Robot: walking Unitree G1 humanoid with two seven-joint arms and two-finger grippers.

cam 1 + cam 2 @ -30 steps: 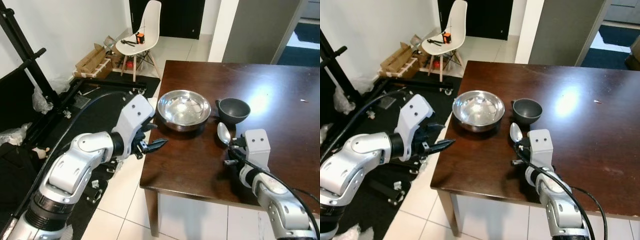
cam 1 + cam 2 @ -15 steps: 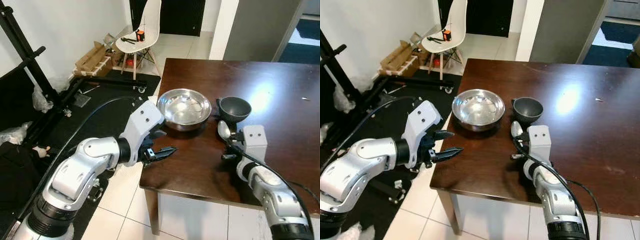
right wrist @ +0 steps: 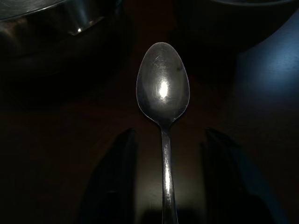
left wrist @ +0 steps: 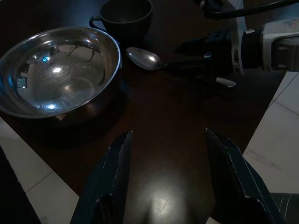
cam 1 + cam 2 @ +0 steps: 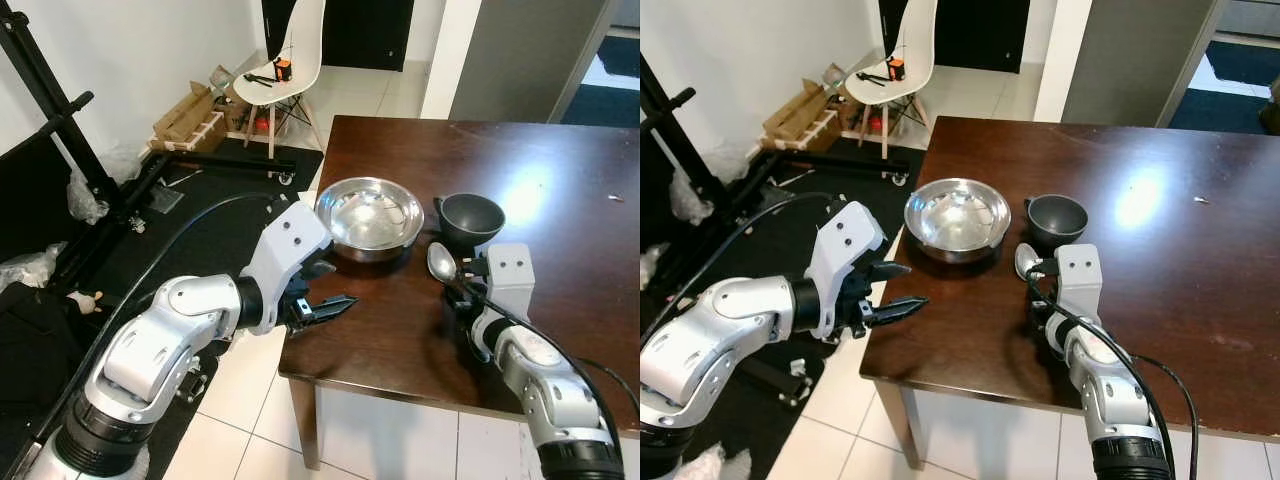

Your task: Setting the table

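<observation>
Fingers of my right gripper (image 3: 164,186) stand apart on either side of the spoon (image 5: 1026,261) handle; I cannot tell if they pinch it. The spoon's bowl points between the steel bowl (image 5: 956,217) and the dark cup (image 5: 1056,220), close to both, above the brown table (image 5: 1200,270). My left gripper (image 5: 892,302) hangs spread wide and empty at the table's near left edge, just short of the steel bowl. Off the table's far left corner stands a white chair (image 5: 895,70).

No legible text — no labels, numbers.
</observation>
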